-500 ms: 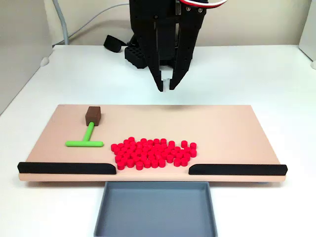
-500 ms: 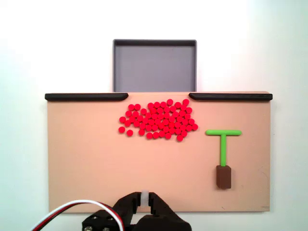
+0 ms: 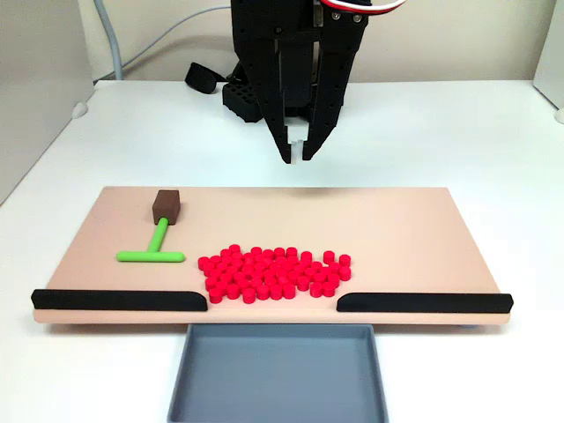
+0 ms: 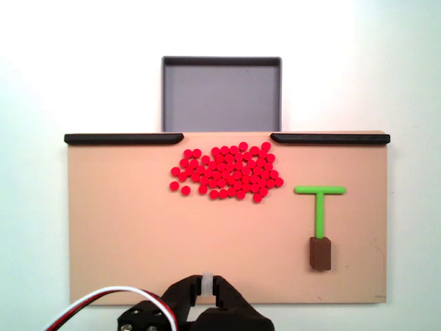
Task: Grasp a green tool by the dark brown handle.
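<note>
The tool (image 3: 297, 157) hangs above the far edge of the tan board (image 3: 397, 229), its two black fingers pressed nearly together with a small white piece between their tips and nothing held; in a fixed view from above it shows at the bottom edge (image 4: 207, 289). The green tool (image 3: 155, 248) lies flat on the board, well apart from the arm: in a fixed view from the front it sits at the board's left end, its crossbar towards the near side and the dark brown handle (image 3: 166, 206) on the far end of the stem. From above, the same piece (image 4: 320, 207) appears on the right, its handle (image 4: 320, 253) nearer the arm. The red cylinders (image 3: 275, 273) cluster just beside it at mid-board. Two black strips (image 3: 115, 300) line the board's near edge, and a grey tray (image 3: 278, 374) rests on the white surface (image 3: 441, 132) beyond their gap.
</note>
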Available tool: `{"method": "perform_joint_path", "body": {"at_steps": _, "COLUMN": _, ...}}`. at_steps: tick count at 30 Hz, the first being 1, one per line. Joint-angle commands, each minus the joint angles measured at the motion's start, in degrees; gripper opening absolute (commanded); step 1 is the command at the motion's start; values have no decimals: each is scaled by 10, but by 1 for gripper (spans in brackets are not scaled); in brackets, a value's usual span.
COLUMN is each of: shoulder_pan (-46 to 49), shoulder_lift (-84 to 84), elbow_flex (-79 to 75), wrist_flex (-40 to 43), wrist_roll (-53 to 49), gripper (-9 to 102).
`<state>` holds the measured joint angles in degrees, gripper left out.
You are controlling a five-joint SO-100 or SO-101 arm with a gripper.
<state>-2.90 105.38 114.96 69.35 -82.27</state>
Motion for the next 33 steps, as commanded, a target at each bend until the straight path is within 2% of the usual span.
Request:
{"method": "perform_joint_path", "body": {"at_steps": 1, "shoulder_pan": -2, "shoulder_lift": -5, "elbow_flex": -17, "wrist_flex": 2, "wrist_roll": 2, "gripper": 0}}
{"method": "perform_joint_path", "body": {"at_steps": 33, "shoulder_pan": 4, "shoulder_lift": -25, "elbow_flex": -16, "wrist_flex": 2, "wrist_roll": -5, "gripper": 0}}
